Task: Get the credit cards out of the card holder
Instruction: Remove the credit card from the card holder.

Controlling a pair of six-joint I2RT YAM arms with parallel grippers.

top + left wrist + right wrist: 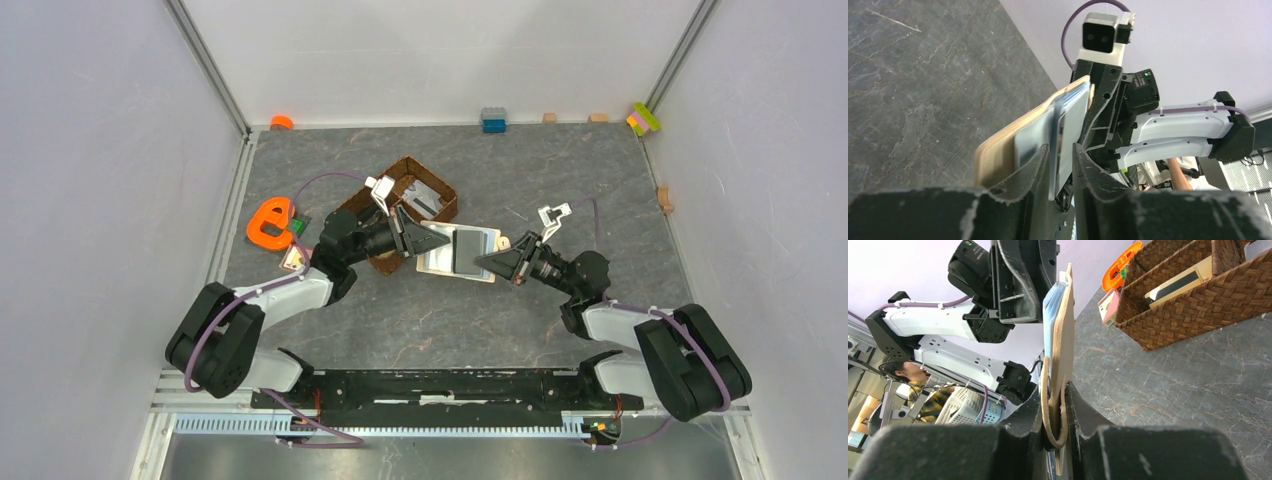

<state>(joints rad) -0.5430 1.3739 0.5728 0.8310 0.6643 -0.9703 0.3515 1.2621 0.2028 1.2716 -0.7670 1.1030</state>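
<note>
Card holder [460, 250] lies open in the middle of the top view, held over the grey table [580, 190] between our two claws, just right of the wicker basket [392, 172]. Our right claw [482, 262] is clamped on its beige cover, the fingers [1080, 410] pinching the looped edge. Our left claw [445, 240] meets the opposite end. Its jaws stand slightly apart with the edge of a clear-grey sleeve [1070, 125] between them, and a sliver of gap shows on one side. Whether a card sits inside that sleeve we cannot tell. A cream card [1175, 282] with a dark stripe rests in one basket compartment, at the upper right of the right wrist view.
</note>
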